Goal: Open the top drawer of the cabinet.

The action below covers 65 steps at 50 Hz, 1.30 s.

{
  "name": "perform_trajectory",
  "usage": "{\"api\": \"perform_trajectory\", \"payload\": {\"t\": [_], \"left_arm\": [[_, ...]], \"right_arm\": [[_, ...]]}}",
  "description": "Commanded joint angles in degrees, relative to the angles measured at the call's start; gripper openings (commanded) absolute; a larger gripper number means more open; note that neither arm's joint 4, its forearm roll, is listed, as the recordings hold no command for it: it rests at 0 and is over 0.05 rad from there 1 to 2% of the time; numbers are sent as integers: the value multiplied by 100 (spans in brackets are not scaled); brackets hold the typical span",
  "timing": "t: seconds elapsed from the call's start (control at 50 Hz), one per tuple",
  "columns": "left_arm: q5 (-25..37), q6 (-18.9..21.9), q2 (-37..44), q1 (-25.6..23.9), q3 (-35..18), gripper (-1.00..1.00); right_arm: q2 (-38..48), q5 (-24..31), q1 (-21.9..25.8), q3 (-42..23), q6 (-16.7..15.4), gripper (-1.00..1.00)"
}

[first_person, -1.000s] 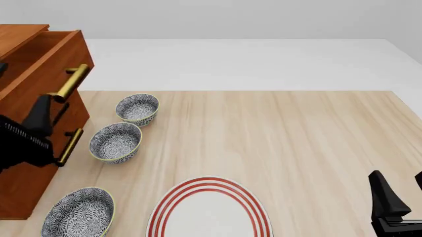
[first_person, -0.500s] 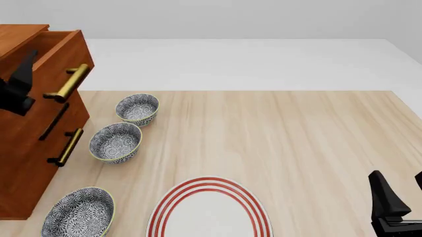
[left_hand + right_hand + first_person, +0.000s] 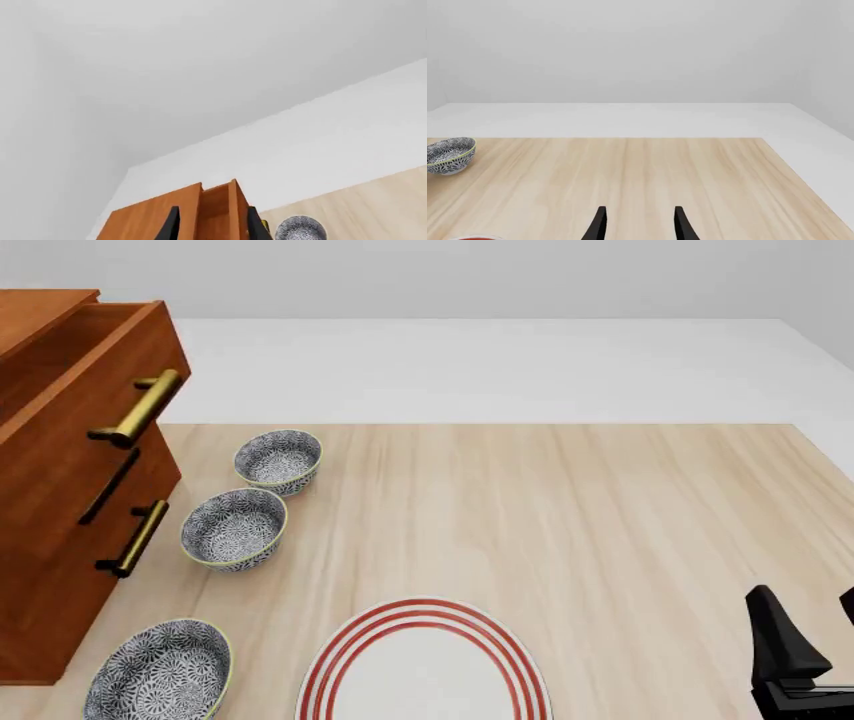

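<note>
Three stacked drawers make up the tall reddish-brown wooden cabinet (image 3: pixel 60 540) at nine o'clock; its top drawer (image 3: pixel 94 370), with a brass-gold bar handle (image 3: pixel 134 408), juts out. The left gripper (image 3: pixel 211 225) and right gripper (image 3: pixel 639 222) both hang spread, empty.

Three bowls (image 3: pixel 235 527) line cabinet (image 3: pixel 54 570) front; plate (image 3: pixel 424 665) near edge; table (image 3: pixel 627 520) right half open

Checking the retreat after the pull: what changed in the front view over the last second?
The left tool rose from beside the lower handles, past the top drawer, and left the front view; it holds nothing, fingers apart. The drawer stayed pulled out; the bowls, plate and right tool did not move.
</note>
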Motion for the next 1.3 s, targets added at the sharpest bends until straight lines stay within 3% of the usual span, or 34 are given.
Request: {"api": "perform_trajectory", "payload": {"t": [0.02,0.1,0.12,0.18,0.26,0.28,0.34,0.52,0.82,0.84,1.16,1.3], "left_arm": [[858,-723,582,98,-936,100],[1021,-675,667,50,-1167,100],[1250,-1101,986,304,-1617,100],[1302,-849,955,154,-1656,100],[1602,-928,1095,105,-1972,100],[1800,-1182,1232,195,-2188,100],[1983,-1104,1117,67,-2216,100],[2656,-1500,1286,12,-2562,100],[3152,-1199,1195,75,-2538,100],[3215,-1388,1310,246,-2603,100],[3414,-1441,1394,148,-2728,100],[3522,-1725,1580,85,-2795,100]], "right_arm": [[0,0,2,0,0,100],[1,0,0,0,1,100],[0,0,0,0,1,100],[0,0,-1,0,0,100],[-2,0,2,0,-2,100],[1,0,0,0,0,100],[0,0,-1,0,-1,100],[0,0,0,0,0,100],[0,0,0,0,0,100],[1,0,1,0,0,100],[1,0,0,0,-1,100],[-1,0,0,0,0,100]]}}
